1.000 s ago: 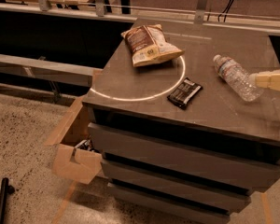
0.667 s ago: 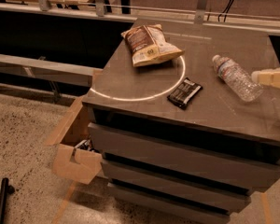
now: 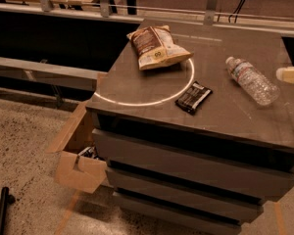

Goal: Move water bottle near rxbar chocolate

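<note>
The water bottle [image 3: 252, 81] lies on its side on the right part of the dark cabinet top [image 3: 137, 82], white cap pointing to the far left. The rxbar chocolate [image 3: 193, 97], a flat black bar with pale lettering, lies near the middle of the top, a short way left of the bottle. My gripper [image 3: 290, 75] shows only as a pale tip at the right edge of the view, just right of the bottle's base and apart from it.
A brown-and-cream chip bag [image 3: 159, 47] lies at the back left of the top, on a white ring marking [image 3: 137, 102]. An open cardboard box [image 3: 78, 165] stands on the floor at the cabinet's left. A railing runs behind.
My gripper has drawn back slightly to the right, away from the bottle's base. The bottle has shifted slightly to the right; the bar and the chip bag have not moved.
</note>
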`<state>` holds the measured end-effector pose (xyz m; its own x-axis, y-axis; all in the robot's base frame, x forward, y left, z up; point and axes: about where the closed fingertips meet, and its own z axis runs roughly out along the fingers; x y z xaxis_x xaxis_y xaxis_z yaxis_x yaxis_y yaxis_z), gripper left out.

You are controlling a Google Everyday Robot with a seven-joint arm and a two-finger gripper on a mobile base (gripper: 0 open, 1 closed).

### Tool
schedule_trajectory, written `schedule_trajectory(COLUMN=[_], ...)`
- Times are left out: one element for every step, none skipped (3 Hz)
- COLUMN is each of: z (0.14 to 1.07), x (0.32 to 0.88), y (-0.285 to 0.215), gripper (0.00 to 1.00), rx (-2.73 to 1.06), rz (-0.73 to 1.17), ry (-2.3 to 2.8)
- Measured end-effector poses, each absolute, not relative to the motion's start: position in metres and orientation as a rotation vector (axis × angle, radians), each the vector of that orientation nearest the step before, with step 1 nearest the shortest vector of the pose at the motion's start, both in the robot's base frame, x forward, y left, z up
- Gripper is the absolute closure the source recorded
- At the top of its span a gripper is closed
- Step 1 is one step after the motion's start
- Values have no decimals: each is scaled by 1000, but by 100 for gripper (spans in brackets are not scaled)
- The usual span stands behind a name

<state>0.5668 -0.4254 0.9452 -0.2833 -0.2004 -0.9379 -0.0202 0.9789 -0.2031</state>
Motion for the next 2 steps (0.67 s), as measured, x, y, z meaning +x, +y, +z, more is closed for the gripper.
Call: schedule_trajectory(z=[946, 946], x=[564, 564], y=[-442, -441], gripper=[0, 0], rx=[-117, -119], rz=[-207, -206], ry=[1859, 1859])
